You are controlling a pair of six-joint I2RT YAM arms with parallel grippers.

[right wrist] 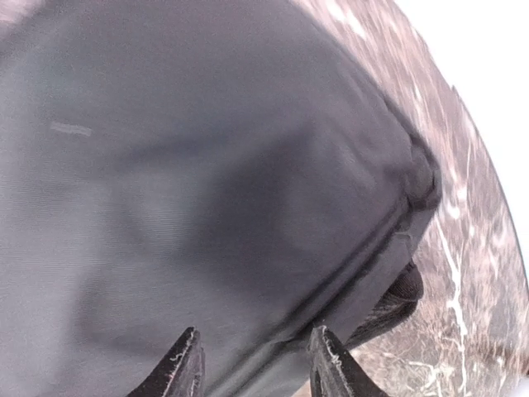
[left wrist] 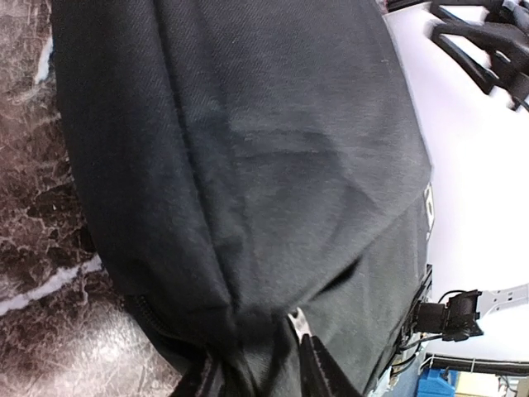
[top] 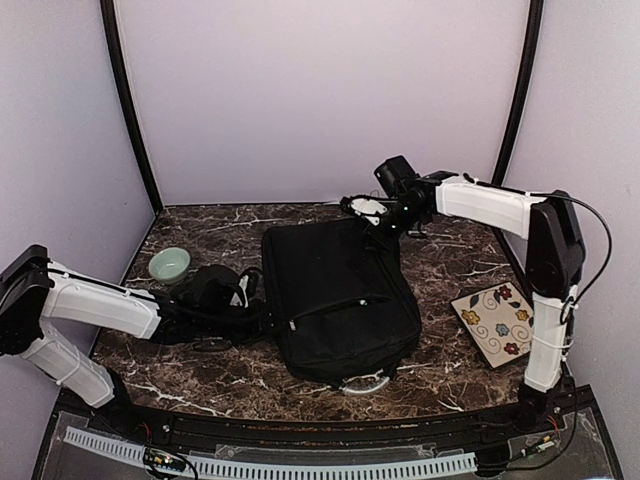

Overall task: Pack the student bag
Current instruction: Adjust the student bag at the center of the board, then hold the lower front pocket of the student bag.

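Note:
The student bag (top: 340, 295), a big black fabric backpack, lies flat in the middle of the marble table (top: 450, 262). My left gripper (top: 250, 298) is at the bag's left side. In the left wrist view, black fabric (left wrist: 248, 165) is bunched between its fingers (left wrist: 322, 372), with a metal zipper pull (left wrist: 299, 324) right beside one finger. My right gripper (top: 385, 222) is at the bag's far right corner. Its two dark fingertips (right wrist: 329, 357) straddle the bag's seamed edge (right wrist: 364, 248), and the fabric creases toward them.
A pale green bowl (top: 169, 264) sits at the left, just behind my left arm. A flat cream item with a flower pattern (top: 497, 323) lies near the right arm's base. Purple walls close in the back and sides.

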